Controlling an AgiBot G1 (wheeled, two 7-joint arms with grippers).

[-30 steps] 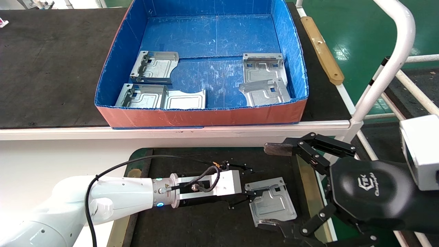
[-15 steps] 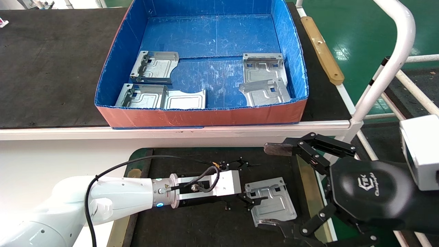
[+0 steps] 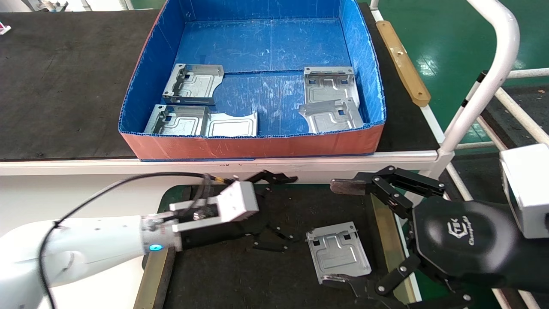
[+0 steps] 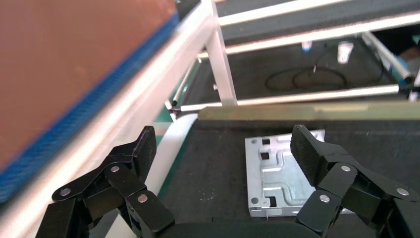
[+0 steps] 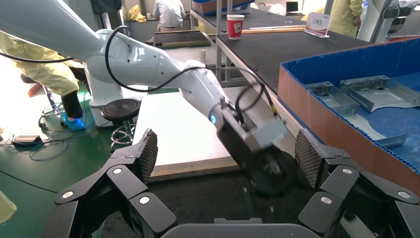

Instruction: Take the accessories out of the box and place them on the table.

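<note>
One silver accessory (image 3: 339,254) lies flat on the table's dark-grey mat (image 3: 231,279), free of both grippers; it also shows in the left wrist view (image 4: 282,173). My left gripper (image 3: 274,212) is open and empty, raised above the mat a hand's width left of that plate, its jaws wide apart in the left wrist view (image 4: 223,151). My right gripper (image 3: 341,235) hangs open and empty over the mat's right side, near the plate. Several more accessories (image 3: 193,83) (image 3: 331,115) lie in the blue-lined box (image 3: 257,148) on the shelf behind.
The box stands on a raised black-matted shelf (image 3: 64,77) with a white front edge. Tan strips (image 3: 386,240) border the mat. A white tube frame (image 3: 489,81) rises at the right. In the right wrist view the left arm (image 5: 247,134) crosses before the box (image 5: 337,124).
My left gripper has let go of the plate on the mat, opened wide, and drawn back to the left and upward. The plate stays put. The right arm has not moved.
</note>
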